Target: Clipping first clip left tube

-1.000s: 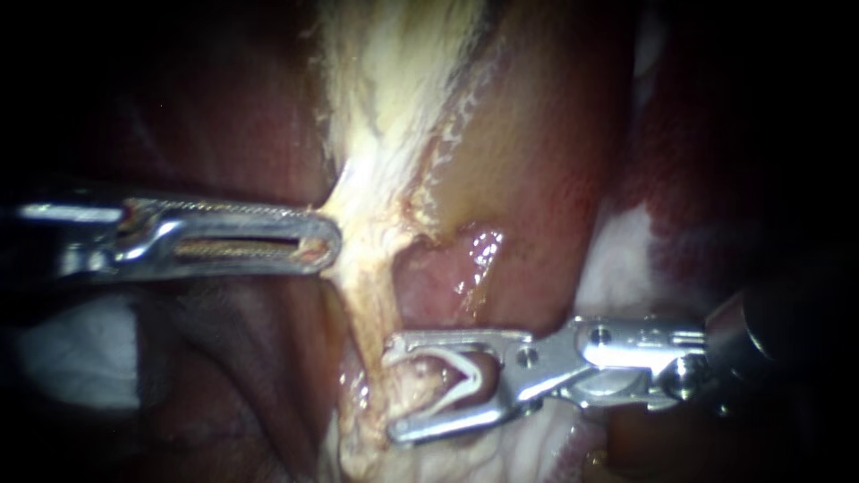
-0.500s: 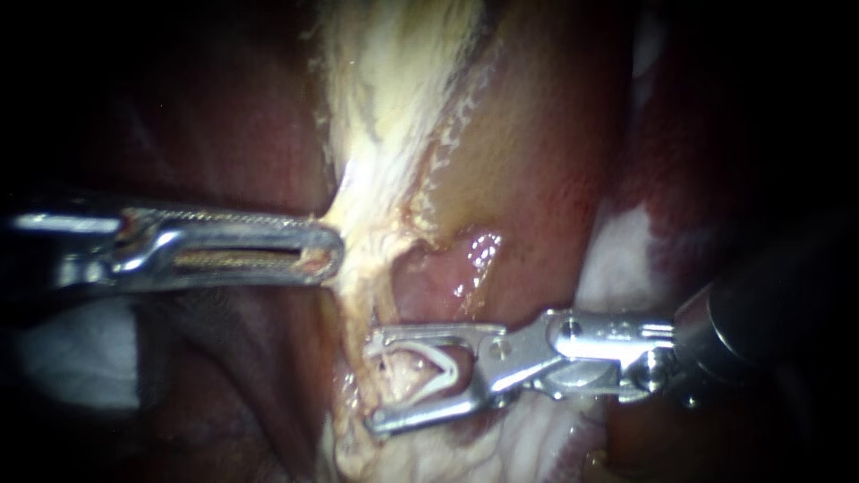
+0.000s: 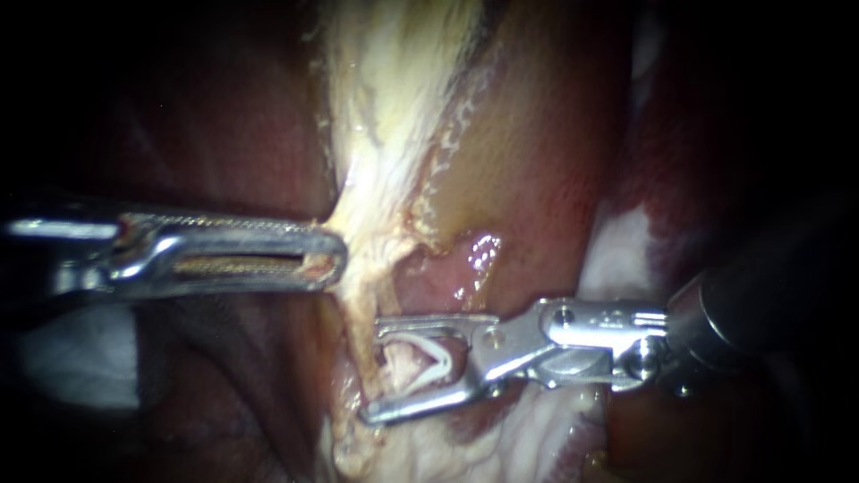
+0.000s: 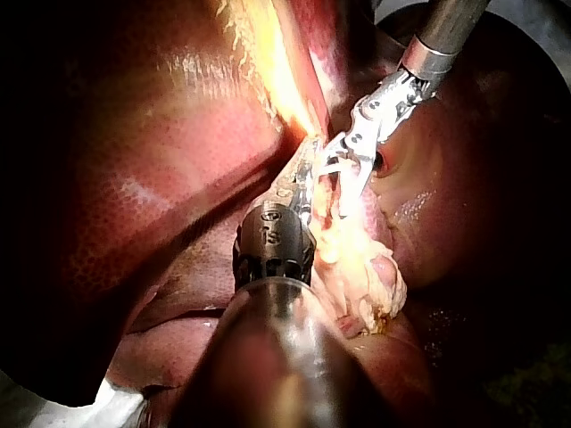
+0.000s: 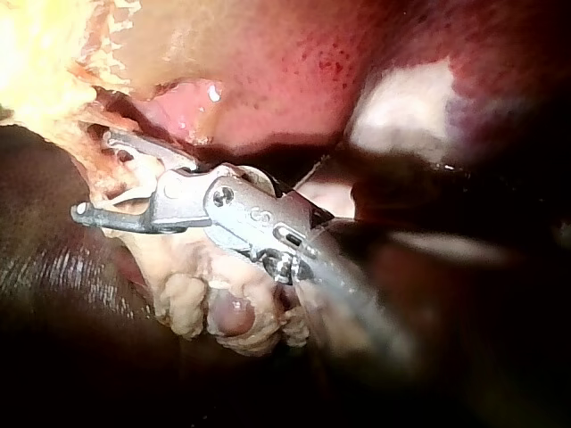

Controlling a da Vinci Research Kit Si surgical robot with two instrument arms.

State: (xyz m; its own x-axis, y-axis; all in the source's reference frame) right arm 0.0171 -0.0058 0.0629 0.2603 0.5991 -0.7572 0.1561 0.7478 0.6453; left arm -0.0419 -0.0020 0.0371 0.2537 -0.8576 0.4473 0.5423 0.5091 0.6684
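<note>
Your left instrument (image 3: 333, 256) is reaching in level from the left. Its long slotted jaws are lying together and pinching the edge of the pale tissue band (image 3: 385, 107), just where that band is narrowing into the tube (image 3: 361, 300). The band is tenting slightly toward the jaw tips.

Just below, your right instrument (image 3: 373, 371) is coming in from the right. Its jaws are standing wide apart and carrying an open white clip (image 3: 443, 362) between them, the clip's two legs spreading toward the tips and its bend sitting deep in the throat. The tube is running downward from the band and passing between those jaws, so you are straddling it with the upper jaw above and the lower jaw below. The clip is not yet pressed flat. Whether its legs are already touching the tube is hard to tell.

A wet pink patch (image 3: 474, 255) is glistening just above the upper jaw, to the right of the tube.

In the left wrist view, your left instrument is pointing into the pale tissue, with the speckled red liver (image 4: 134, 178) lying beside it. The right instrument's spread jaws are sitting just beside its tip, and a yellowish fatty lump (image 4: 361, 276) is hanging next to its shaft.

In the right wrist view, the right instrument's jaws are gaping around pale, ragged tissue, and the fatty lump is bulging under them.
</note>
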